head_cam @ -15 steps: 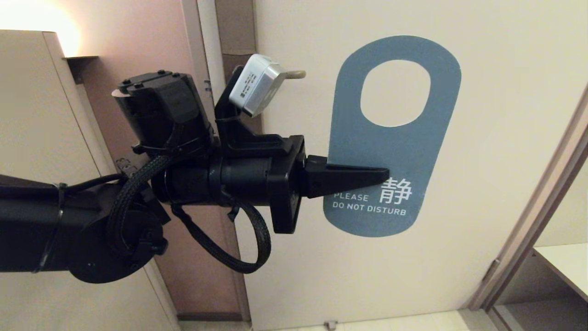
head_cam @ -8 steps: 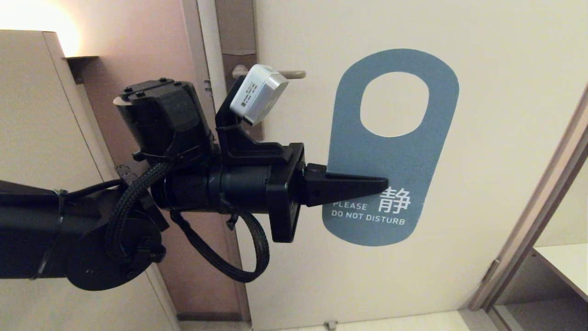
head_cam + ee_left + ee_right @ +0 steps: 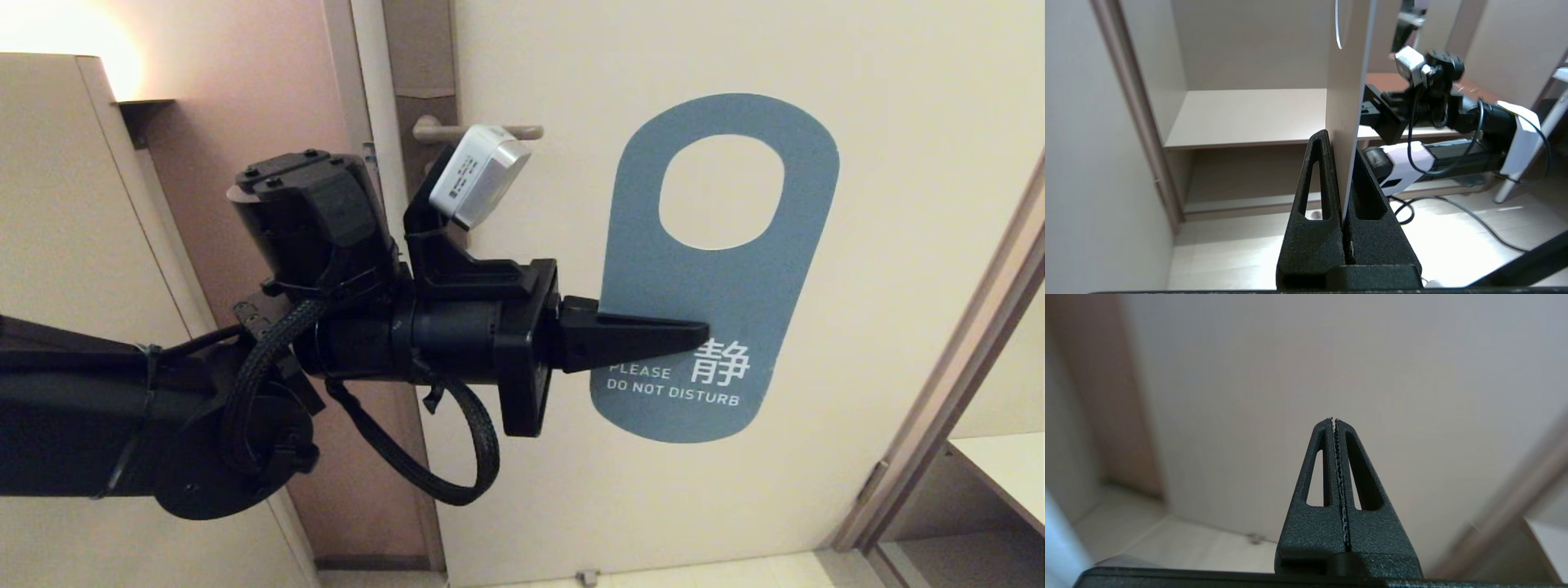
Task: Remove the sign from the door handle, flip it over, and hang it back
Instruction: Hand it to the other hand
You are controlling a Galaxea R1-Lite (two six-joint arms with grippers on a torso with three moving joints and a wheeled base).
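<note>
A: Where does the head view look from?

B: From the robot's head, close to the door (image 3: 571,506), facing it; the left arm fills the near left side.

A: And the left wrist view?

B: From behind the left claw (image 3: 1345,147), looking along it, edge-on to the sign (image 3: 1349,90), toward a shelf (image 3: 1249,118) and the right arm (image 3: 1437,114).

A: The right wrist one?

B: Behind the right claw (image 3: 1334,421), near the door, facing it.

A: What is shared?

B: Head and left wrist views both show the sign (image 3: 718,269) and left claw (image 3: 698,333); head and right wrist share the door (image 3: 1290,375).
</note>
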